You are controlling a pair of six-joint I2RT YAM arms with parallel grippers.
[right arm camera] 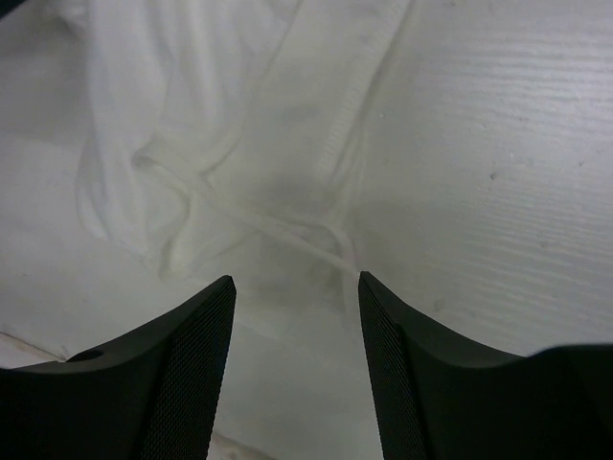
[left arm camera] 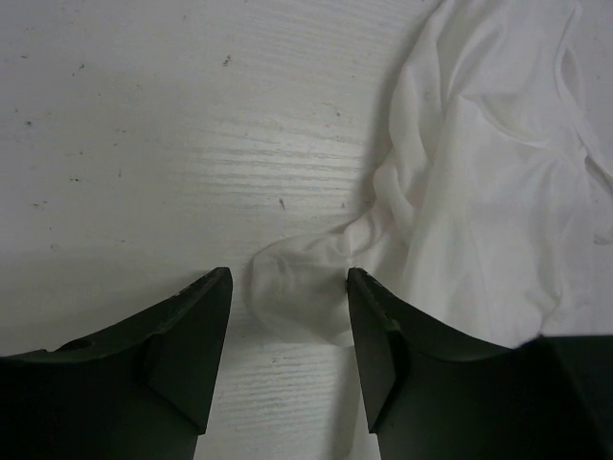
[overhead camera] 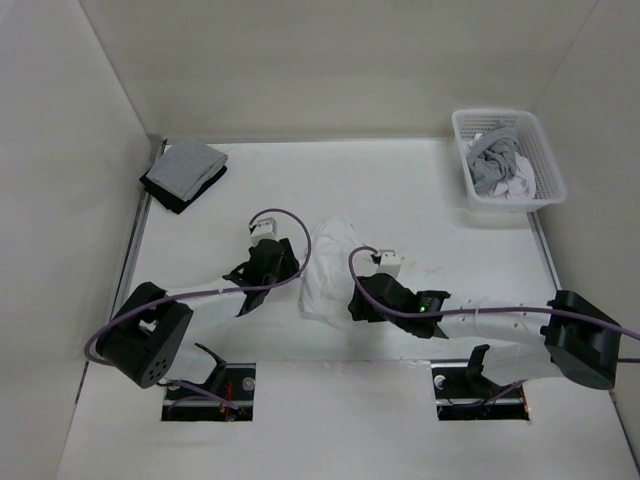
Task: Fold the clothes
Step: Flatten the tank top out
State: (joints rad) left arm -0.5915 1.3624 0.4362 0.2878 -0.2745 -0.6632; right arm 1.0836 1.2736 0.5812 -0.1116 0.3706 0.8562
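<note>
Left hand (left arm camera: 287, 287) is half open, closing over a corner of the white clothes (overhead camera: 328, 262) (rumpled, lying mid-way across the bench (overhead camera: 420, 200)), at their 9 o'clock. Right hand (right arm camera: 297, 292), likewise half open, straddles a hem at their 4 o'clock.

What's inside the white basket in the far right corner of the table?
A crumpled heap of grey and white garments fills the basket. Whatever lies under the heap, and the basket's floor, is covered and cannot be seen.
</note>
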